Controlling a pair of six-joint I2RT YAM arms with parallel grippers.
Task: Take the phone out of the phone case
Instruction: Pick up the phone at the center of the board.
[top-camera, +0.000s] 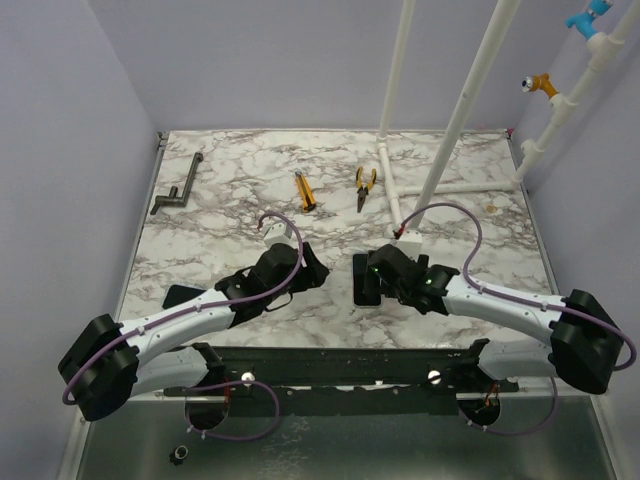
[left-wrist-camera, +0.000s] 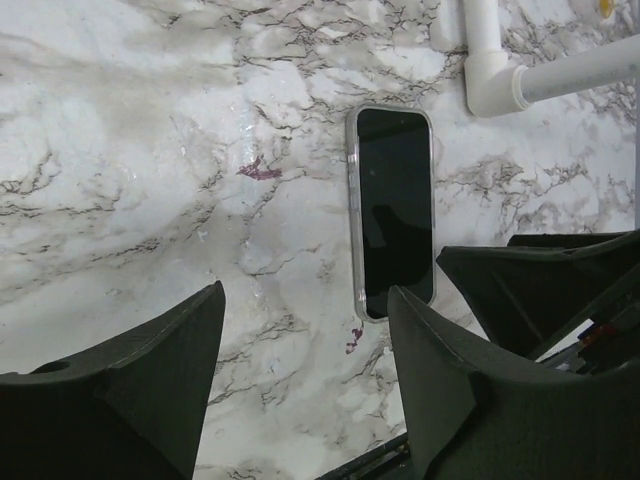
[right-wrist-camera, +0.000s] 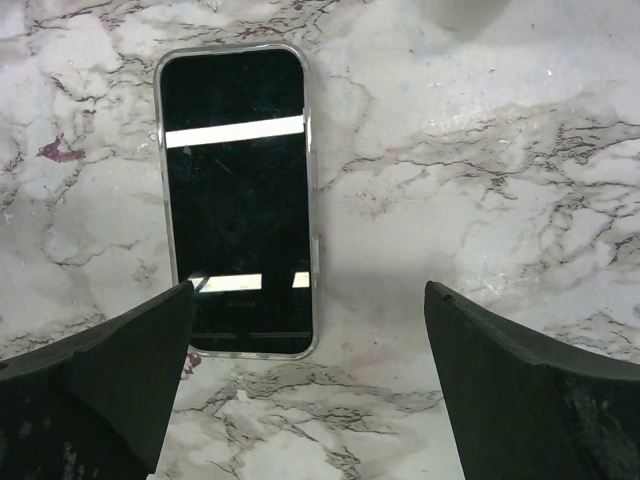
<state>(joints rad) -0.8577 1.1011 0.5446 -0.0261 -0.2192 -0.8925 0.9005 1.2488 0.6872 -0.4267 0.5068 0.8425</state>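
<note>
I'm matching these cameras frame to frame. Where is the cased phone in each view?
Top external: phone just right of centre, partly covered.
Left wrist: phone right of centre.
Right wrist: phone upper left.
Shared landmark: maroon stain left of it, wrist views only.

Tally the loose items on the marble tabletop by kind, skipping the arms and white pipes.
Black phone in a clear case: 1
Yellow utility knife: 1
Yellow-handled pliers: 1
Dark metal crank-shaped tool: 1
Small yellow round thing, too small to identify: 1
Total: 5
</note>
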